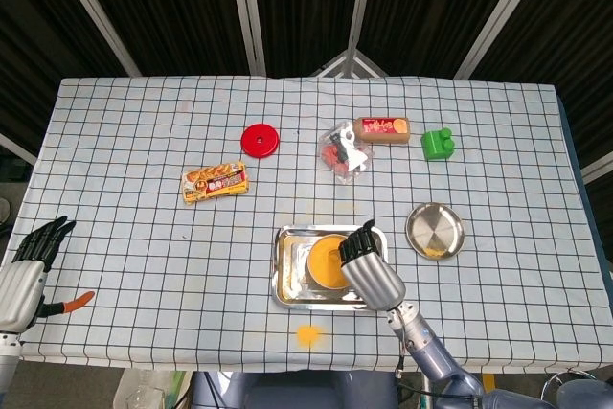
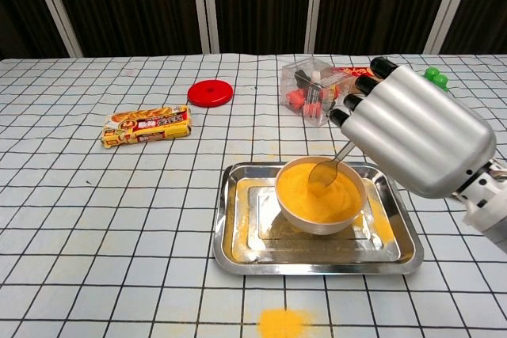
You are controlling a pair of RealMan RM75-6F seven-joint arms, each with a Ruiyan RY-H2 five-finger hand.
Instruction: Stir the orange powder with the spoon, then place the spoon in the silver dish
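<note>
Here, the right hand [image 2: 416,128] holds a spoon [image 2: 326,167] in a bowl [image 2: 320,195] of orange powder [image 2: 317,193].
The smooth, silver-shelled right hand, dark at the fingertips, grips the thin metal handle, and the spoon's rounded end rests in the fine orange powder heaped in the round, pale bowl. The bowl stands in a shiny rectangular steel tray [image 2: 242,231] dusted with powder, on a checked tablecloth [image 2: 95,211]. A round silver dish [image 1: 435,231] lies on the cloth right of the tray, a little powder in it. The left hand [image 1: 24,270] hovers over the cloth's left edge, fingers apart, holding nothing.
</note>
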